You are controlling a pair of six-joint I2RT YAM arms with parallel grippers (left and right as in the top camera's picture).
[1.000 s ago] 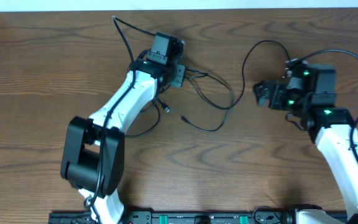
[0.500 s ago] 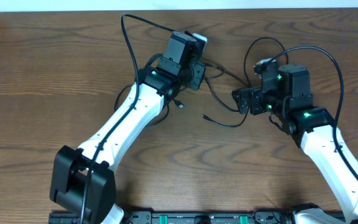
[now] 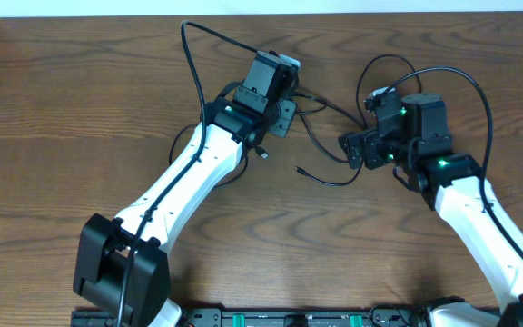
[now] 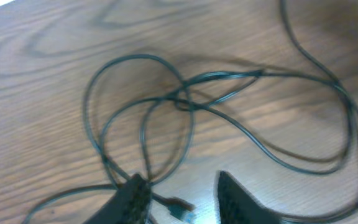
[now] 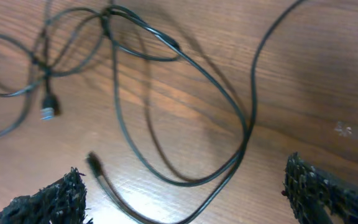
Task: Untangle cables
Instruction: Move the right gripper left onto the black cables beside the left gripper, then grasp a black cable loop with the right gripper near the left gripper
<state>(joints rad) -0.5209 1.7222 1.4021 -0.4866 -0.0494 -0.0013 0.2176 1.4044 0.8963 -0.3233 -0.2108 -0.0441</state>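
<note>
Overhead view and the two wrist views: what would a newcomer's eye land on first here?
The thin black cables stand out first: loops crossing in one tangle on the wooden table, between the two grippers. The left gripper and right gripper both hang open over the tangle, holding nothing. One loose plug lies free at the tangle's edge in the right wrist view.

**Arm bodies, both sides**

Glossy white shells on the left arm (image 3: 184, 177), with black joint housings. Bulky black block at its 7 o'clock end, one green lamp near the wrist. The right arm (image 3: 479, 222) has the same white-and-black build and several green lamps. A thick black wire (image 3: 192, 65) leaves each wrist toward 12 o'clock. Fingers of the left gripper (image 4: 180, 177) are black and ribbed. Those of the right gripper (image 5: 182, 168) are black and coarse-grained.
</note>
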